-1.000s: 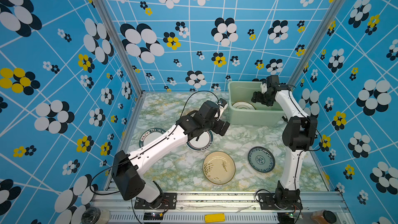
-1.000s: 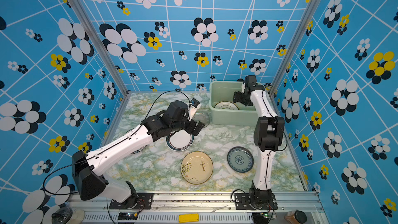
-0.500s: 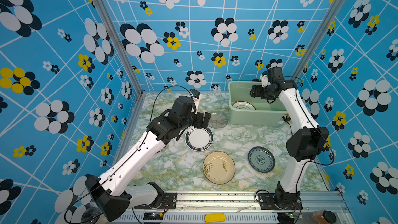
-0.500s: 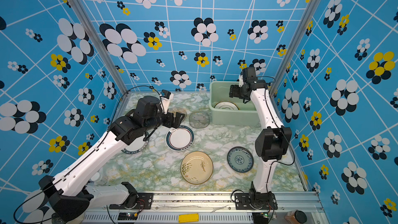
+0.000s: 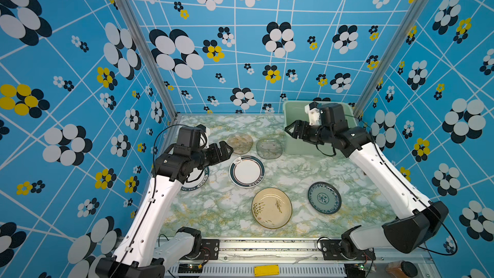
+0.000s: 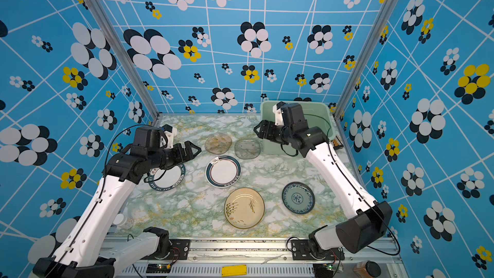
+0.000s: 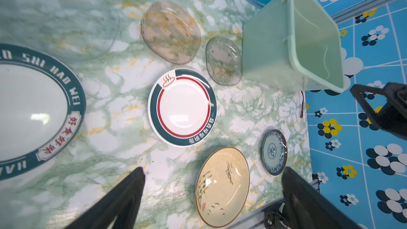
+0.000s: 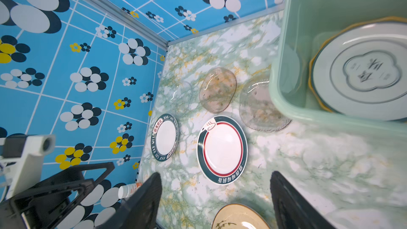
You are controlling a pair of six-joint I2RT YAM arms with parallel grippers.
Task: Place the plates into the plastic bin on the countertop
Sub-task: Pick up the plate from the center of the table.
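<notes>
Glass is the worry. The amber glass plate (image 5: 240,143) and grey glass plate (image 5: 269,148) lie flat on the countertop (image 5: 294,172), the grey one just beside the wall of the plastic bin (image 5: 296,147).

- 4 more plates are plain to see: red-ringed white plate (image 5: 246,171), lettered plate (image 5: 200,181) partly under the left arm, cream brush-marked plate (image 5: 271,208) and blue-white plate (image 5: 324,197). The bin, at the far right corner, already holds a white plate (image 8: 363,73) on a yellow-edged one.
- Left gripper (image 5: 227,148): jaws apart, empty, near the amber plate.
- Right gripper (image 5: 288,130): jaws apart, empty, by the bin's near corner above the grey plate.

Risks, as I judge them:
1. Both arms point at the red-ringed plate, so they could collide.
2. Flat, slick rims give a finger little to get under, so a plate may skid rather than lift.
3. The grey plate sits close to the bin, so a finger could jam against the wall or shove the bin.
4. A release from too high onto the stack could chip a plate.
</notes>
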